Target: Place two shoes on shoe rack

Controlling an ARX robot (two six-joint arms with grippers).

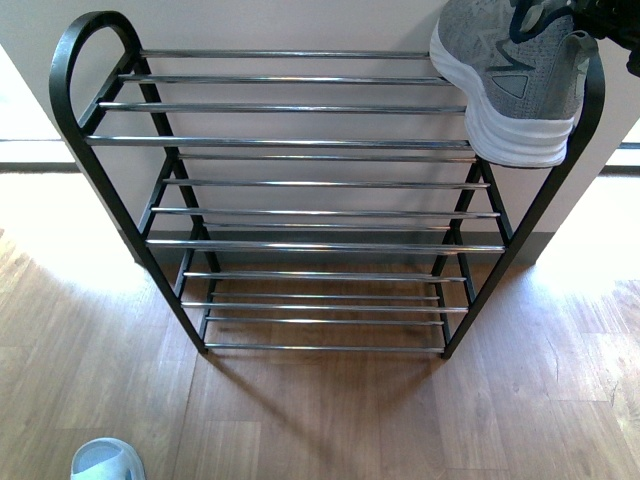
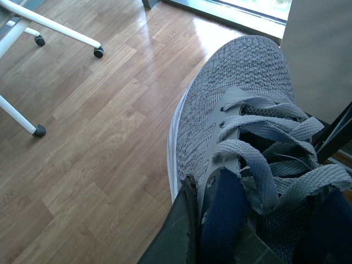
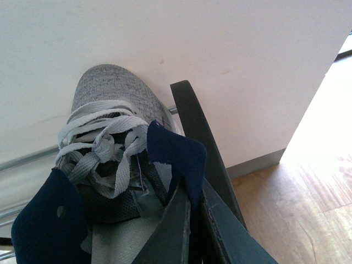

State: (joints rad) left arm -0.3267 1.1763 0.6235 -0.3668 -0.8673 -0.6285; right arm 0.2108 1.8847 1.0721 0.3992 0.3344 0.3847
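The shoe rack (image 1: 300,141) stands against the wall, black-framed with silver rods. One grey sneaker (image 1: 510,80) hangs tilted over the right end of its top tier, heel towards me. In the right wrist view, my right gripper (image 3: 190,193) is shut on the navy collar of this sneaker (image 3: 110,93), beside the rack's looped end (image 3: 193,118). Only the left wrist view shows my left gripper (image 2: 214,220), shut on the navy collar of the other grey sneaker (image 2: 236,99), which hangs above the wooden floor. The left arm does not show in the front view.
A pale blue slide (image 1: 105,462) lies on the floor at the near left. White legs on casters (image 2: 55,27) stand on the wood in the left wrist view. A white wall is close behind the rack.
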